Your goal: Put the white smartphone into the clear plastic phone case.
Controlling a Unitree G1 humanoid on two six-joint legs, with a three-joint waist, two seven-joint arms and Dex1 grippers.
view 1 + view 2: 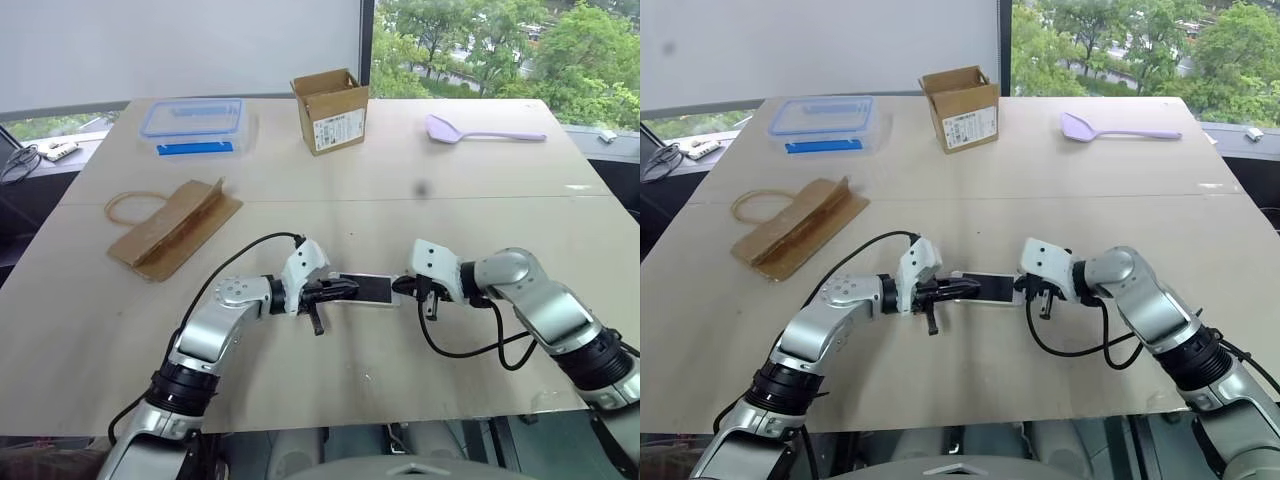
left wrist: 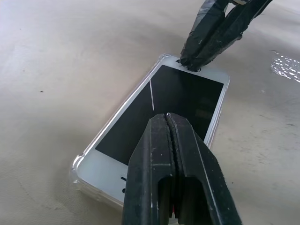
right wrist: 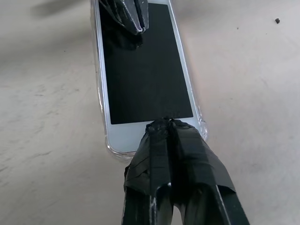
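The white smartphone (image 2: 187,93) lies flat, screen up, on the table in front of me. It sits inside the clear plastic phone case (image 2: 77,166), whose rim shows around its edges and corners. My left gripper (image 2: 167,116) is shut, and its joined tips rest on the black screen towards the phone's left end. My right gripper (image 3: 165,123) is shut too, with its taped tips on the white bezel at the phone's right end. In the head views the two grippers (image 1: 350,288) (image 1: 398,287) meet the phone (image 1: 370,289) from opposite sides.
A clear box with a blue lid (image 1: 192,122) stands at the far left, a small cardboard box (image 1: 331,110) at the far middle, and a lilac spoon (image 1: 480,132) at the far right. A brown paper bag (image 1: 172,230) lies to the left. The table's front edge (image 1: 400,418) is close.
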